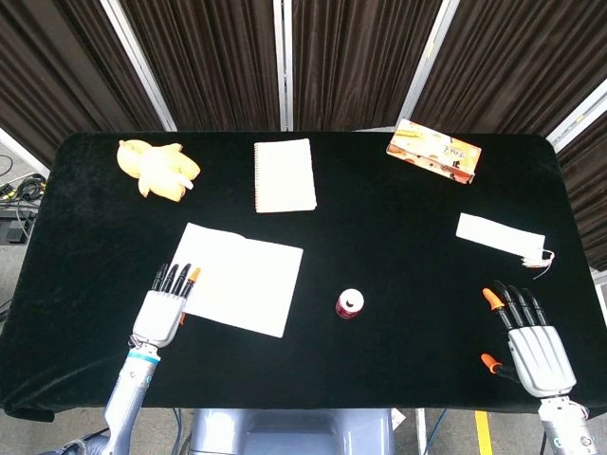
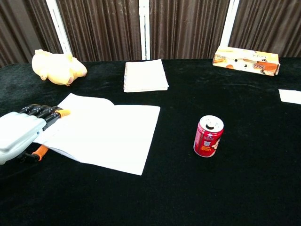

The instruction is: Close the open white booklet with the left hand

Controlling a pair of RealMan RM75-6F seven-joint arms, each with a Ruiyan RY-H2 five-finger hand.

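The open white booklet (image 1: 242, 280) (image 2: 103, 134) lies on the black table, left of centre. Its left page is raised a little off the cloth. My left hand (image 1: 166, 308) (image 2: 21, 134) is at the booklet's left edge, with its fingers (image 2: 47, 113) stretched out along that edge and touching the page. The orange thumb tip sits low at the page's near left edge. No frame shows a firm pinch. My right hand (image 1: 531, 341) hangs above the table at the near right, fingers apart, holding nothing. It shows only in the head view.
A small red can (image 1: 349, 303) (image 2: 208, 136) stands right of the booklet. A spiral notebook (image 1: 285, 175) (image 2: 145, 75), a yellow plush toy (image 1: 159, 169) (image 2: 59, 67), an orange box (image 1: 433, 150) (image 2: 246, 60) and a white packet (image 1: 500, 235) (image 2: 290, 96) lie further back.
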